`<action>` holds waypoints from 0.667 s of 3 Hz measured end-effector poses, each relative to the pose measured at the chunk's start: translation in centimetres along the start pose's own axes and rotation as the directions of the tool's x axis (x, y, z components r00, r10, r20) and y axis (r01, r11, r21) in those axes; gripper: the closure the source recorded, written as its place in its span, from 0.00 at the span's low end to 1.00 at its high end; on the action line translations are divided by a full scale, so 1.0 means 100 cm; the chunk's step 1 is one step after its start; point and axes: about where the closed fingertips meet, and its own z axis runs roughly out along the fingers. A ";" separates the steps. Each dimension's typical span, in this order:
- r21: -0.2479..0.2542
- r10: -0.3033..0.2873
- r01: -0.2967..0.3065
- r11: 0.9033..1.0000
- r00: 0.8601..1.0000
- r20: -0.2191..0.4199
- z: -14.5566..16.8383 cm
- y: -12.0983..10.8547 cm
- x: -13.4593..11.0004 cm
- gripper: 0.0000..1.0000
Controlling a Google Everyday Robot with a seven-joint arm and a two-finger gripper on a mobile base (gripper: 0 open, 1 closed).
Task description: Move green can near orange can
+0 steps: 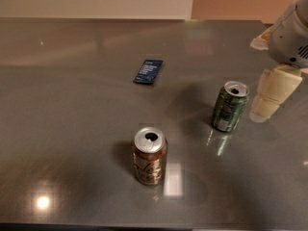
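The green can [229, 106] stands upright on the grey table [72, 105], right of centre, with its silver top opened. The orange can [149, 156] stands upright nearer the front, left of the green can and well apart from it. My gripper [270, 96] is at the right edge of the view, just to the right of the green can and a little higher than the can's top, with a small gap between them. It holds nothing that I can see.
A dark blue flat packet [148, 71] lies on the table behind the cans, towards the middle. The table's far edge runs along a pale wall. Its front edge is at the very bottom of the view.
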 end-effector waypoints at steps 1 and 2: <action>-0.030 -0.015 0.016 0.999 1.000 0.017 0.020 -0.006 -0.005 0.00; -0.046 -0.024 0.025 0.999 0.999 0.026 0.031 -0.009 -0.008 0.00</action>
